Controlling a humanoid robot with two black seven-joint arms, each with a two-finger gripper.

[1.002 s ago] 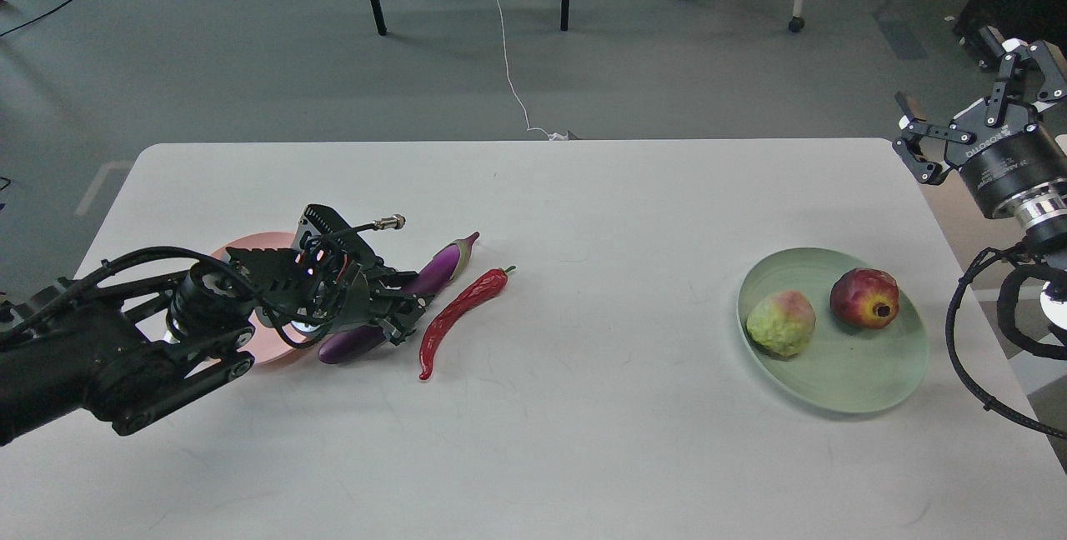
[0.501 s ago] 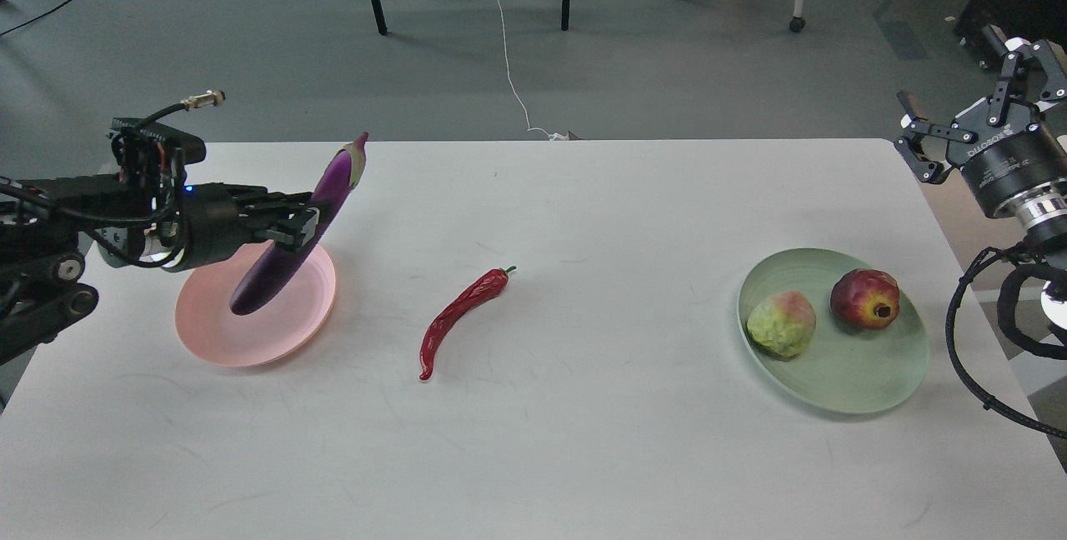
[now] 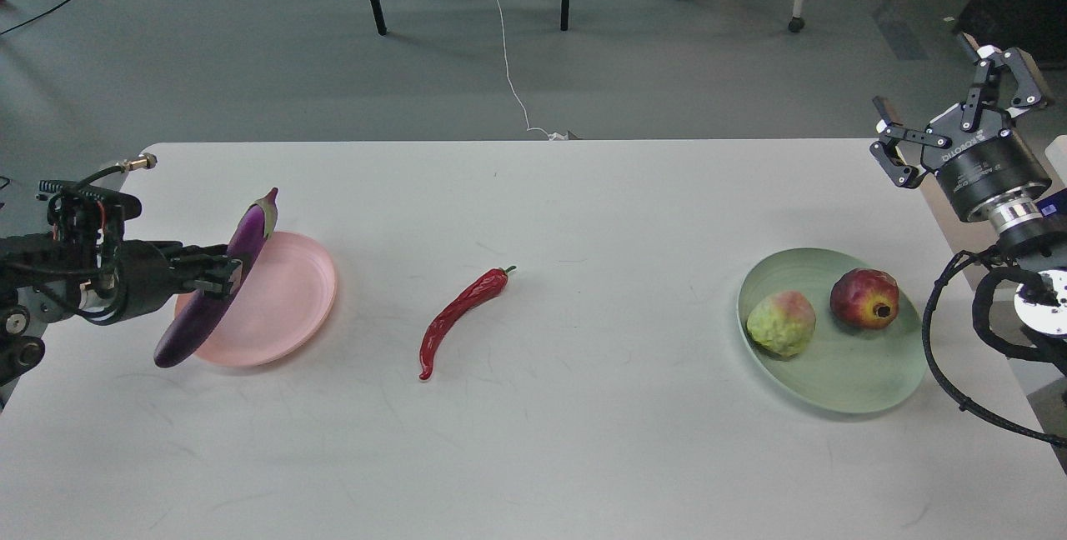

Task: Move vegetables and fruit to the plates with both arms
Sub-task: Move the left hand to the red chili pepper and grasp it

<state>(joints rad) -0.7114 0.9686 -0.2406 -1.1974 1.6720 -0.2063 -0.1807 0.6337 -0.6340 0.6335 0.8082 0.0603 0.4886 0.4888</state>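
Left gripper (image 3: pixel 218 275) is clamped on the middle of the eggplant (image 3: pixel 215 282), holding it tilted over the left rim of the pink plate (image 3: pixel 288 298), stem cap up and far, blunt dark end low and near. The eggplant is long, slender and glossy purple, with a greyish cap. Compared with half a second ago, it sits lower and further left, leaning less steeply, and the left arm has drawn back toward the table's edge. The chili pepper (image 3: pixel 460 317) lies unmoved on the white table (image 3: pixel 583 457), between the plates. On the green plate (image 3: pixel 859 382) rest the bumpy yellow-green fruit (image 3: pixel 780 322) and the pomegranate (image 3: pixel 865 298), as before. Right gripper (image 3: pixel 950 119) hangs empty with fingers spread wide, slightly lower and further left than earlier.
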